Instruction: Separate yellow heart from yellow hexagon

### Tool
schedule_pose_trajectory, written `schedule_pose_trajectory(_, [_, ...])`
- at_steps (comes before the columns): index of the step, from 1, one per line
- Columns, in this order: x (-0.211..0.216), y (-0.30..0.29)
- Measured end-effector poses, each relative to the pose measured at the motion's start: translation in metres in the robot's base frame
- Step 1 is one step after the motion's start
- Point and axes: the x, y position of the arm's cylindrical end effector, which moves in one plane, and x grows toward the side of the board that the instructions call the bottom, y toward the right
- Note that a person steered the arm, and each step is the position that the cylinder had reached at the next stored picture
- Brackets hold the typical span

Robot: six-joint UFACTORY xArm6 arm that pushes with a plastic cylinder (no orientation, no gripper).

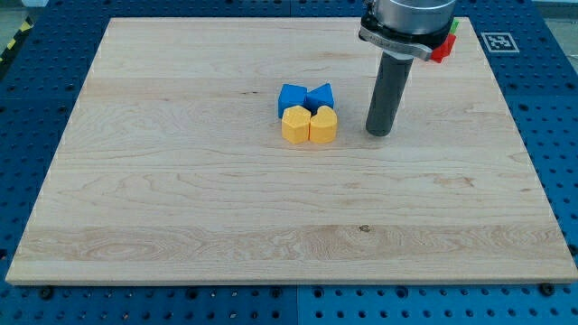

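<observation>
The yellow heart (323,125) and the yellow hexagon (294,125) sit side by side, touching, near the middle of the wooden board (181,199). The hexagon is on the view's left, the heart on the right. Two blue blocks touch them from above: one (291,96) above the hexagon and one (320,95) above the heart. My tip (379,133) rests on the board to the right of the heart, about a block's width away, touching nothing.
A red block (442,47) and a green block (454,25) lie at the board's top right edge, partly hidden behind the arm. A blue pegboard table surrounds the board.
</observation>
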Motion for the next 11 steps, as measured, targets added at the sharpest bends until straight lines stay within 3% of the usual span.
schedule_pose_trajectory(4, [0.04,-0.127])
schedule_pose_trajectory(6, [0.019,-0.225])
schedule_pose_trajectory(7, [-0.019,-0.205])
schedule_pose_trajectory(8, [-0.02,-0.135])
schedule_pose_trajectory(9, [0.005,-0.104])
schedule_pose_trajectory(11, [0.029,-0.139])
